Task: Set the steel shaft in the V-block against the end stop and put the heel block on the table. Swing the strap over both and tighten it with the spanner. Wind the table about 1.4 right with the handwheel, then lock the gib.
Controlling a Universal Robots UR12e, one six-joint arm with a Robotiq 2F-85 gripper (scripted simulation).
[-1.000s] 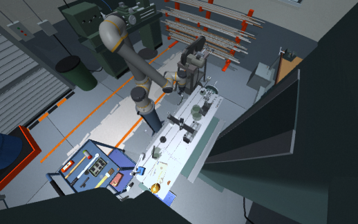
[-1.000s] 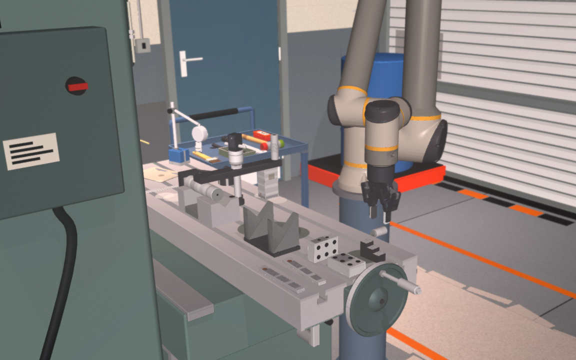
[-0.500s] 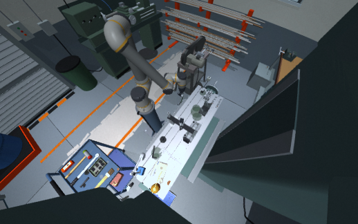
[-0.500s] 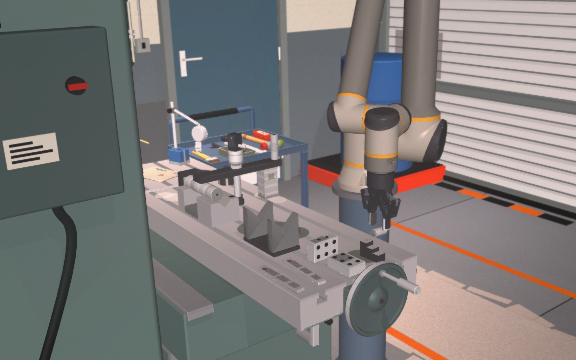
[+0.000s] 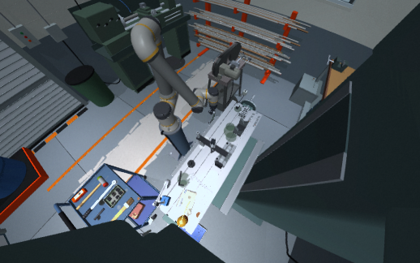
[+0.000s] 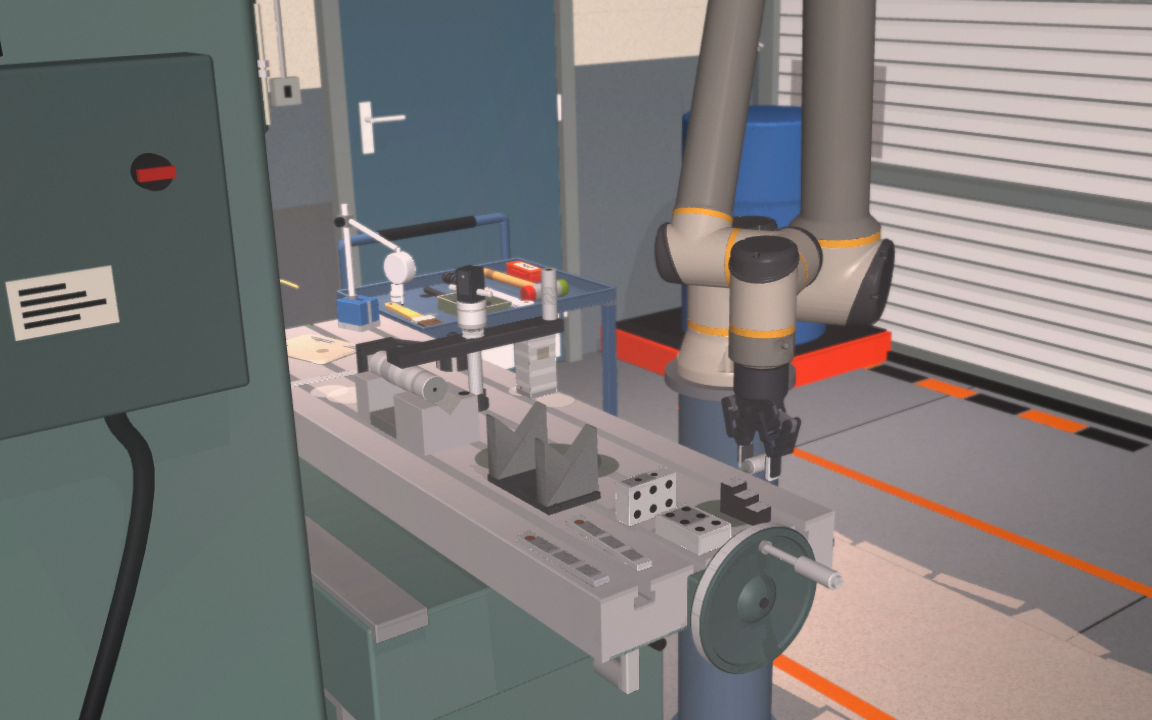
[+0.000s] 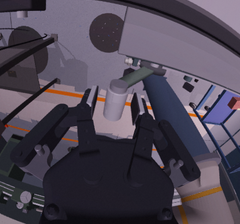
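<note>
The gib lock lever (image 7: 135, 77) is partly hidden under the far edge of the table; its grey knob (image 7: 114, 102) (image 6: 750, 464) sticks out between the fingers of my gripper (image 7: 114, 104) (image 6: 761, 446), which is open and holds nothing. The steel shaft (image 6: 409, 381) lies in the V-block (image 6: 424, 419) under the black strap (image 6: 455, 345), with the heel block (image 6: 536, 369) under the strap's far end. The handwheel (image 6: 746, 598) hangs on the near end of the table.
The table's edge (image 7: 172, 50) runs just below the gripper. A second V-block (image 6: 542, 457), drilled blocks (image 6: 648, 495) and a step block (image 6: 744, 504) sit on the table. The blue tool cart (image 5: 108, 197) stands beyond, and the arm's pedestal (image 7: 169, 104) beside the lever.
</note>
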